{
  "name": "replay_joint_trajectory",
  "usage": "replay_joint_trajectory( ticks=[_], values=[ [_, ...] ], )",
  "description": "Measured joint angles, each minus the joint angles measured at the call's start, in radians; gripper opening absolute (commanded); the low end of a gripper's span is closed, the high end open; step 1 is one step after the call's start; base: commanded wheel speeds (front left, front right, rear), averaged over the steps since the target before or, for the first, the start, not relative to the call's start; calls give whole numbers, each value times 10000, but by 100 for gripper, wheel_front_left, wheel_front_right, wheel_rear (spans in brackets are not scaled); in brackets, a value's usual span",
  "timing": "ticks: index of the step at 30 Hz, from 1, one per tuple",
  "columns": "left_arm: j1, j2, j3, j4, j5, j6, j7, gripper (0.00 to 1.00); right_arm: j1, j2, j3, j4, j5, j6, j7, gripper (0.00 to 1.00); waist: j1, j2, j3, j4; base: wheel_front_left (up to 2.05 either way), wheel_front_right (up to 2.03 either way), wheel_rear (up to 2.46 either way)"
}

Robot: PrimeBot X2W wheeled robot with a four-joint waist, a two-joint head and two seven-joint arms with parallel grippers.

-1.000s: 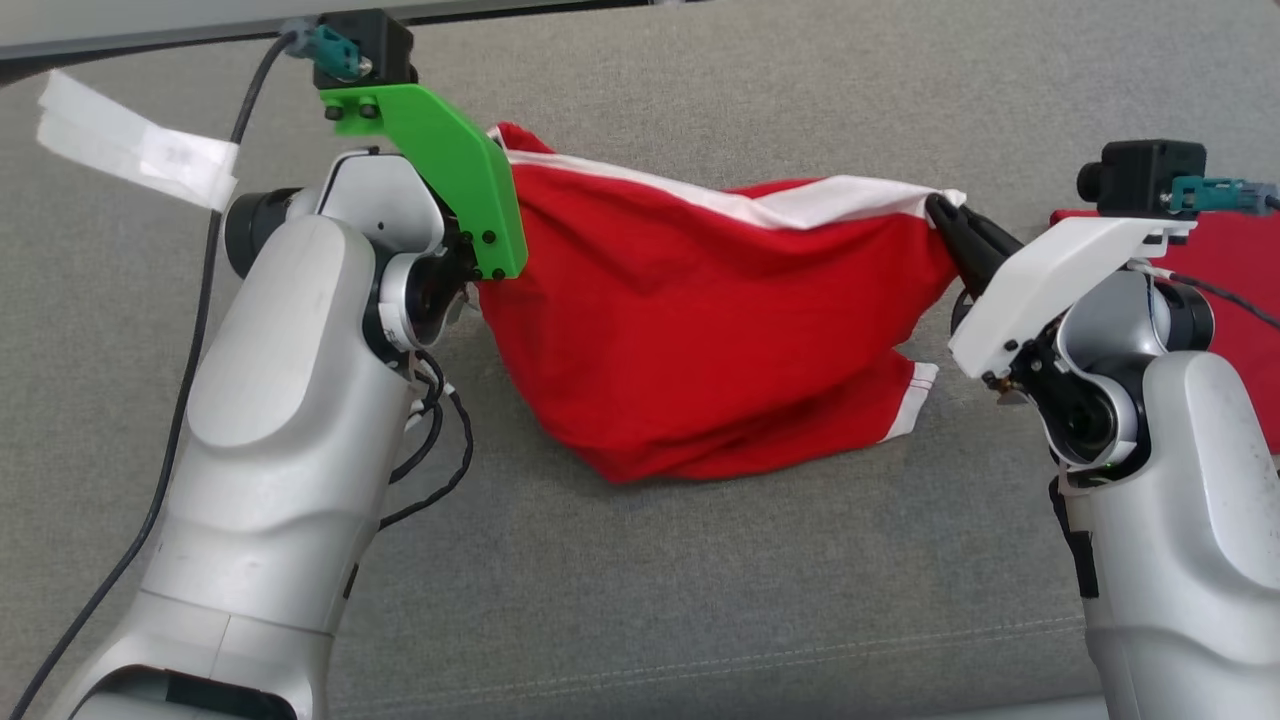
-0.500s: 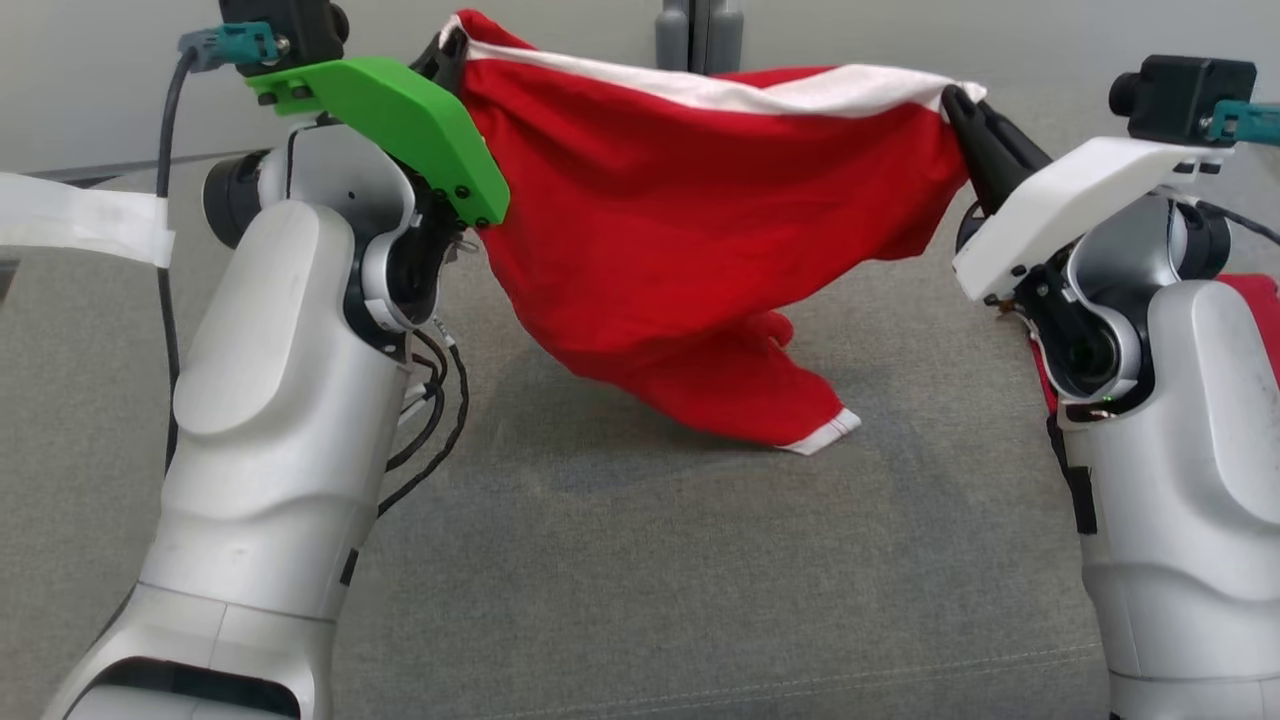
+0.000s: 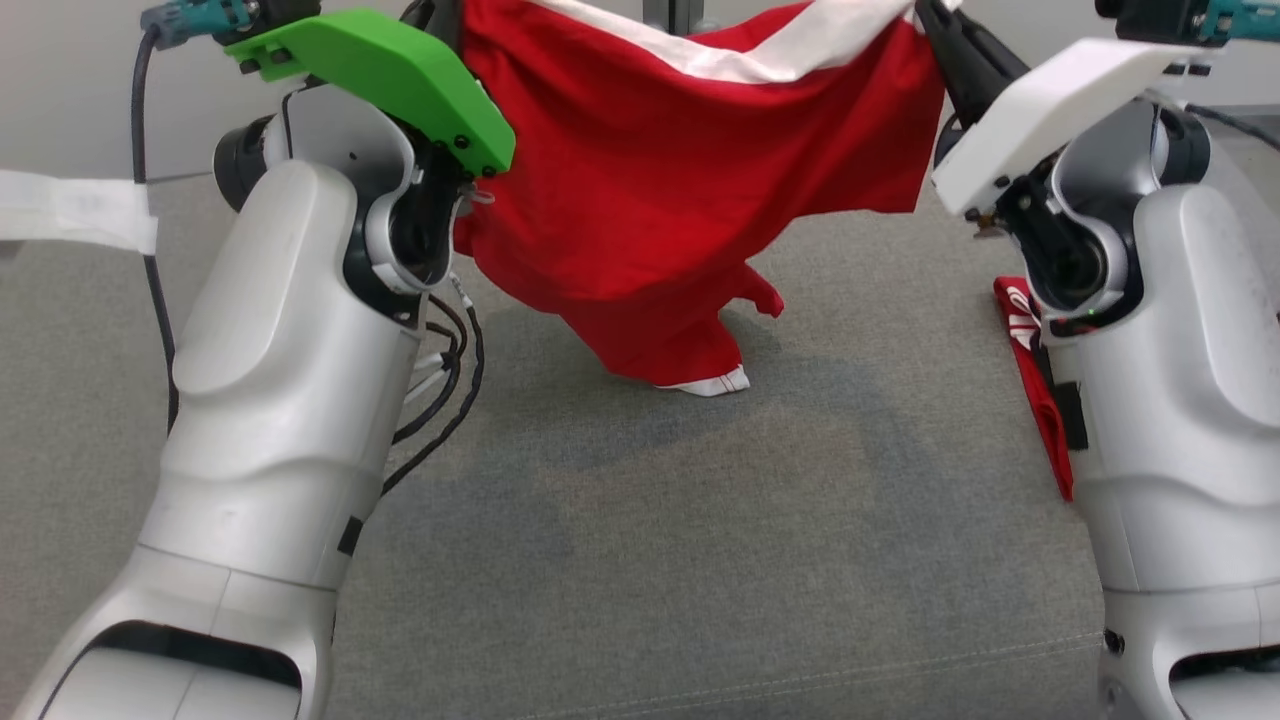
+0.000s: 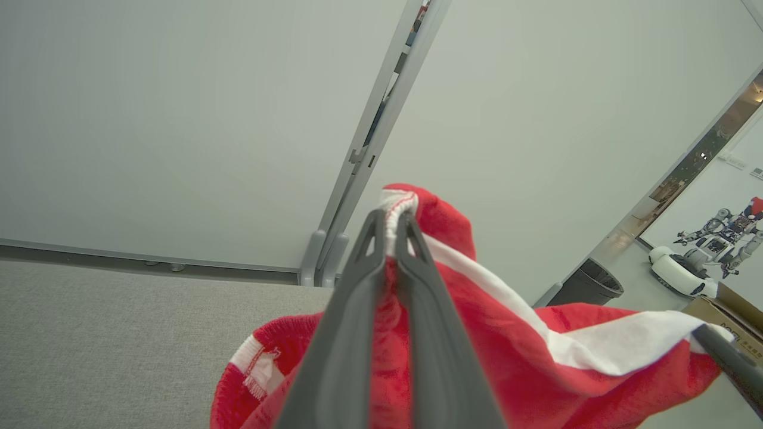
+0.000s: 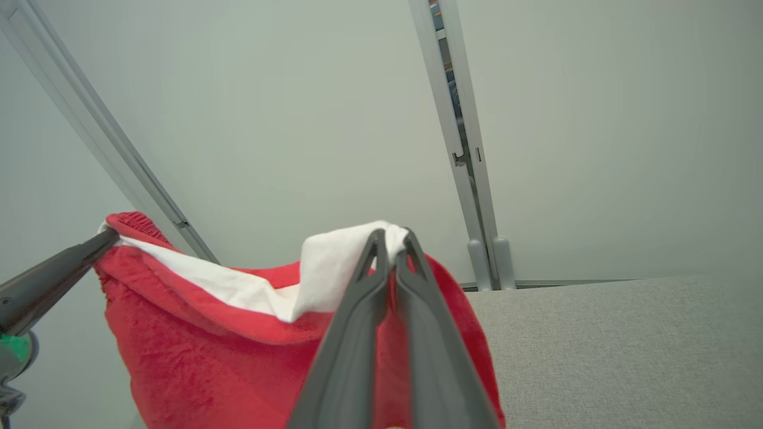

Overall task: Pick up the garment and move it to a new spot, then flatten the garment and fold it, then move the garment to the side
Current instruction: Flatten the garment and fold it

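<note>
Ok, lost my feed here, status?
Left pincer, right pincer shut on garment band. Garment hangs lifted, hem tip near grey surface. Red cloth beside right arm.

Arms: two, left arm and right arm.
Grippers: two, left gripper and right gripper. Fingers: two on each, four in all.
Wrist mounts: two, one green mount and one white mount.
Red textiles: two, one garment with a white band and one red cloth.
Grey surface: one.
Tape strip: one.
Cables by the left arm: several, tangled, exact count unclear.
Wall posts: two.
Bin: one.
Box: one.
</note>
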Motion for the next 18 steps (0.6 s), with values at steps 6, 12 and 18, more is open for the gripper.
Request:
replay_joint_trajectory(
  ticks=[6, 12, 18],
  values=[
    [-980, -6, 44, 297, -297, 336, -711, 0, -1526, -25, 272, 807, 21, 0, -347, 0, 0, 0, 789, -35, 0, 0, 0],
    [-1771, -12, 36, 882, -280, 161, -1691, 0, -3155, -339, 1256, 1937, -441, 0, -1413, 0, 0, 0, 1779, -111, 0, 0, 0],
    [-2831, -13, 94, 1241, -311, 180, -2635, 0, -5060, -606, 1342, 3160, -692, 0, -2964, 0, 0, 0, 2741, -180, 0, 0, 0]
  ],
)
